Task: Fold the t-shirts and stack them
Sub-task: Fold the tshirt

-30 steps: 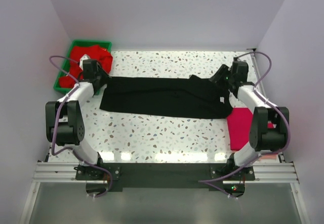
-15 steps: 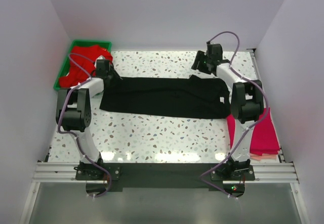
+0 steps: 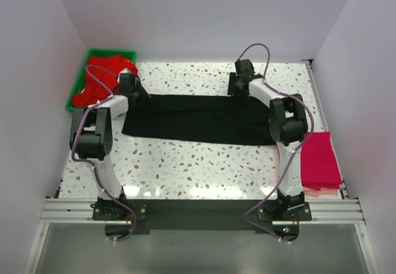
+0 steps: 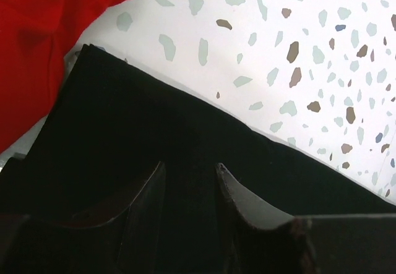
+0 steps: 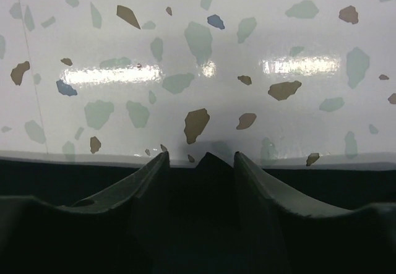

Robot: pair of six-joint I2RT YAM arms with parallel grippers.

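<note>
The black t-shirt (image 3: 198,119) lies spread as a long band across the middle of the table. My left gripper (image 3: 139,93) is at its far left corner; in the left wrist view the gripper (image 4: 190,166) has its jaws narrowly apart with black cloth (image 4: 124,113) between them. My right gripper (image 3: 237,87) is at the shirt's far edge, right of centre. In the right wrist view the gripper (image 5: 199,154) has a peak of black cloth (image 5: 207,169) standing between the fingers. A folded magenta-pink t-shirt (image 3: 322,159) lies at the right edge. Red t-shirts (image 3: 99,79) are heaped in the tray.
The green tray (image 3: 111,52) stands at the far left corner, and red cloth (image 4: 37,39) spills over next to my left gripper. Speckled white table (image 3: 204,162) shows in front of the black shirt. White walls close in the back and sides.
My right arm has swung from the shirt's right end leftward along its far edge, uncovering the right part of the magenta shirt. My left gripper has shifted slightly right, staying at the far left corner.
</note>
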